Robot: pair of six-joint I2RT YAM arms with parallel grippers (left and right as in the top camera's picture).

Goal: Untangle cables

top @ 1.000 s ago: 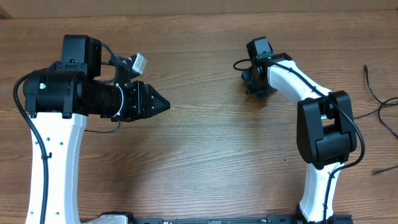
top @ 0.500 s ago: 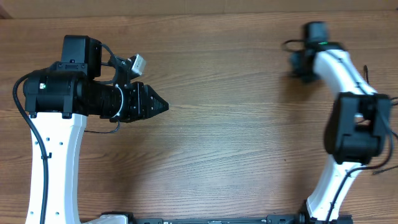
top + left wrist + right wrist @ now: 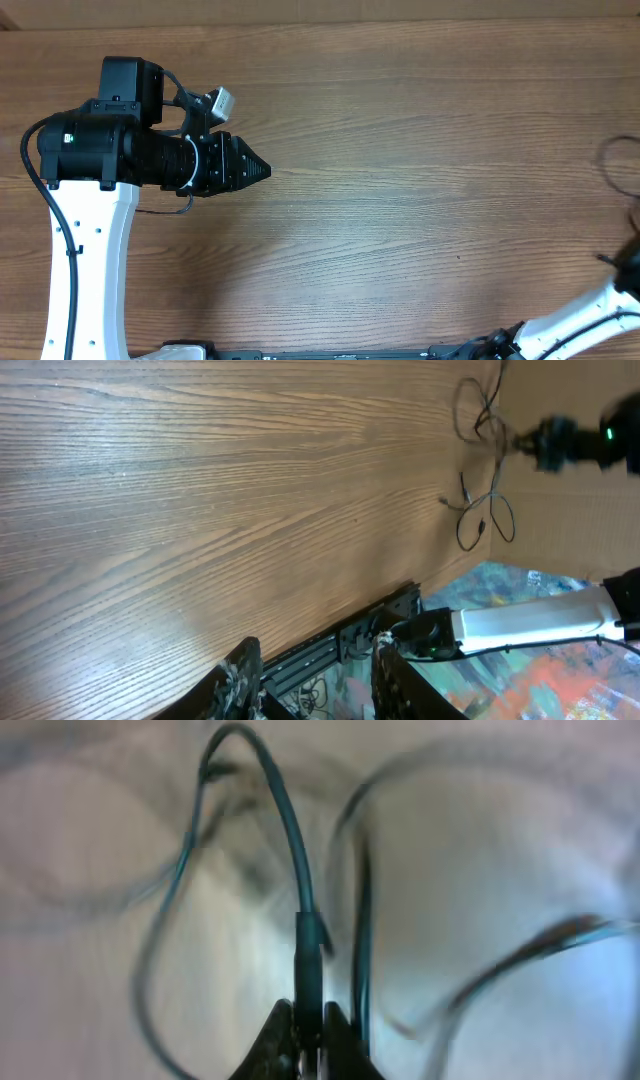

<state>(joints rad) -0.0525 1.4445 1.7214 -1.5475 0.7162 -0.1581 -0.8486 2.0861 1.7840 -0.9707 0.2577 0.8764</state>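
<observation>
Thin, limp, light cables (image 3: 480, 425) are seen at upper right of the left wrist view; one strand (image 3: 306, 945) is clamped in the right end effector (image 3: 308, 1028), by its stiffer plug, judged the surest hold; the left end effector (image 3: 315, 665) is spread apart, empty

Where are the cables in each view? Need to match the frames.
Overhead: cables at the far right edge, a thin loop, mostly cut off.
Left wrist: top right, two loose tangles, one above the other, near the table edge.
Right wrist: centre, blurred; one strand runs up from between the jaws.
Shared landmark: the white right arm, bottom right in overhead, lower right in left wrist; absent from right wrist.
</observation>
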